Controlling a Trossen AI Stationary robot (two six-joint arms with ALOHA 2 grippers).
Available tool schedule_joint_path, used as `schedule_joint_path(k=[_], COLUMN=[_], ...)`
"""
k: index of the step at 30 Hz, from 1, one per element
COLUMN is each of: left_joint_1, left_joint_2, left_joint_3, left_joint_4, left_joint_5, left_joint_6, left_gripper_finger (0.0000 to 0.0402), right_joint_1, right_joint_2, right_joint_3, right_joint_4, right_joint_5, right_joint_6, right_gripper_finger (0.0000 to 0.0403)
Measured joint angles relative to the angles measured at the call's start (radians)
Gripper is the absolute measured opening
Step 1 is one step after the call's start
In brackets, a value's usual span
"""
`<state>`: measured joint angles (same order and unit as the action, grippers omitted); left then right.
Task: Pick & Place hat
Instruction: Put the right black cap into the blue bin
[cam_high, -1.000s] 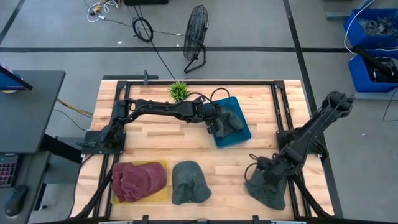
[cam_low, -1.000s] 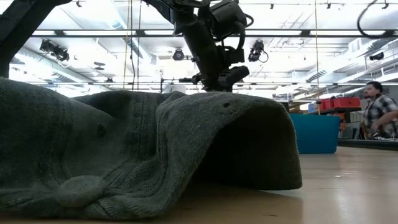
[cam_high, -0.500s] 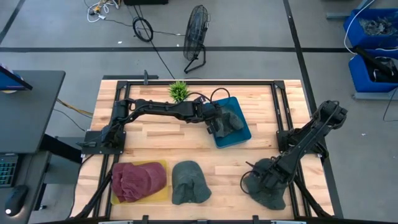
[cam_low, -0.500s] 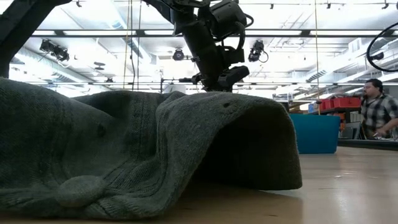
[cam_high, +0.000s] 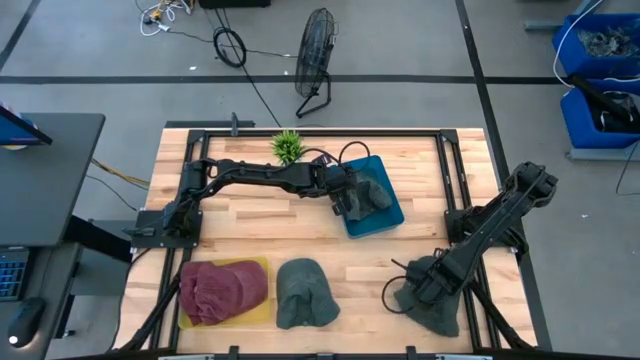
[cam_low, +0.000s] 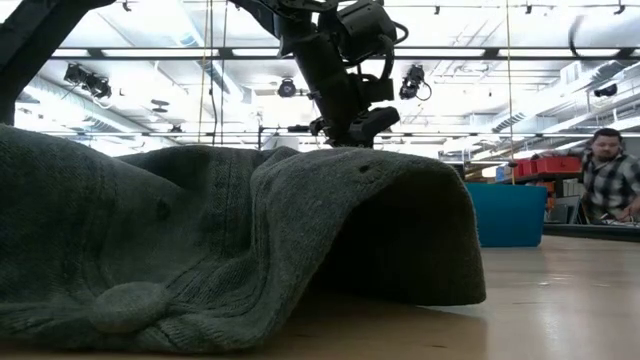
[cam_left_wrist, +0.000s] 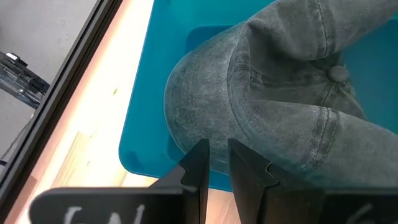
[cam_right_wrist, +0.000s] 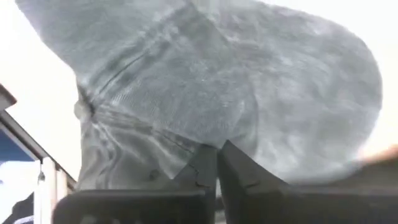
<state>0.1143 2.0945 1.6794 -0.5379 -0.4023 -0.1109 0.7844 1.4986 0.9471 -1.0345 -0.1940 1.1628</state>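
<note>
A grey hat (cam_high: 437, 312) lies on the table near its right front corner, and my right gripper (cam_high: 418, 292) is down on it, shut (cam_right_wrist: 216, 154). A second grey cap (cam_high: 372, 190) lies in the teal tray (cam_high: 388, 220) at the back. My left gripper (cam_high: 352, 205) is at that cap's edge with its fingers nearly together (cam_left_wrist: 216, 149). A grey-green hat (cam_high: 305, 292) rests crown up on the table at the front middle and fills the low view (cam_low: 230, 240). A dark red hat (cam_high: 222, 288) sits on a yellow tray (cam_high: 262, 310). My left gripper has its two fingers just above the cap's lower edge (cam_left_wrist: 214, 142), on the side toward the tray's near left rim. Grey cloth shows in the narrow gap between them. The cap lies in the tray, its top button (cam_left_wrist: 339, 73) farther off. My right gripper comes at the hat from above, fingers pointing down. The fingertips (cam_right_wrist: 202, 163) meet on the hat's grey cloth (cam_right_wrist: 214, 134); whether they have a fold or one layer I cannot tell. The hat lies on the table.
A small green plant (cam_high: 288, 146) stands at the table's far edge, left of the teal tray. Black frame rails (cam_high: 300, 130) run round the table. A person (cam_low: 610, 180) stands in the room beyond. Bare wood lies between the trays.
My right gripper has gone from part open to shut, down on the grey hat. The hat has stayed where it lay. The person in the room has moved about.
</note>
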Motion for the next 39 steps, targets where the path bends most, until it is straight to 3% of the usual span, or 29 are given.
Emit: schedule_joint_path(k=[4,8,10,16,20,24,28,30,34,36,39], left_joint_1=[-0.001,-0.001,-0.005,-0.019,-0.028,-0.028,-0.025,-0.021,-0.021,-0.021,-0.021], left_joint_2=[-0.010,-0.070,-0.113,-0.247,-0.315,-0.359,-0.371,-0.369,-0.366,-0.363,-0.363], left_joint_3=[0.000,0.000,0.001,0.002,0.002,0.002,0.002,0.001,0.001,0.000,0.000], left_joint_4=[-0.008,-0.021,-0.030,-0.022,-0.027,0.003,0.003,-0.007,-0.031,-0.048,-0.058], left_joint_5=[0.000,0.000,-0.001,-0.002,-0.003,-0.003,-0.004,-0.004,-0.004,-0.004,-0.004], left_joint_6=[0.040,0.055,0.066,0.150,0.193,0.210,0.212,0.213,0.212,0.210,0.206], left_gripper_finger=[0.0062,0.0062,0.0062,0.0060,0.0060,0.0060,0.0060,0.0060,0.0060,0.0060,0.0060], right_joint_1=[-0.017,-0.018,-0.018,-0.061,-0.159,-0.311,-0.425,-0.475,-0.549,-0.579,-0.613], right_joint_2=[0.000,-0.002,-0.009,-0.018,-0.018,-0.018,-0.018,-0.019,-0.019,-0.013,0.000], right_joint_3=[0.167,0.283,0.286,0.207,0.137,0.089,0.056,0.050,0.046,0.046,0.046], right_joint_4=[-0.284,-0.534,-0.538,-0.454,-0.431,-0.305,-0.050,0.079,0.295,0.347,0.354], right_joint_5=[0.138,0.435,0.618,1.168,1.472,1.502,1.493,1.454,1.258,1.190,1.172], right_joint_6=[-0.010,-0.016,-0.085,-0.571,-0.709,-0.744,-0.866,-0.957,-1.122,-1.201,-1.249], right_gripper_finger=[0.0008,0.0004,0.0003,0.0001,0.0001,0.0001,0.0000,0.0000,0.0000,0.0000,0.0000])
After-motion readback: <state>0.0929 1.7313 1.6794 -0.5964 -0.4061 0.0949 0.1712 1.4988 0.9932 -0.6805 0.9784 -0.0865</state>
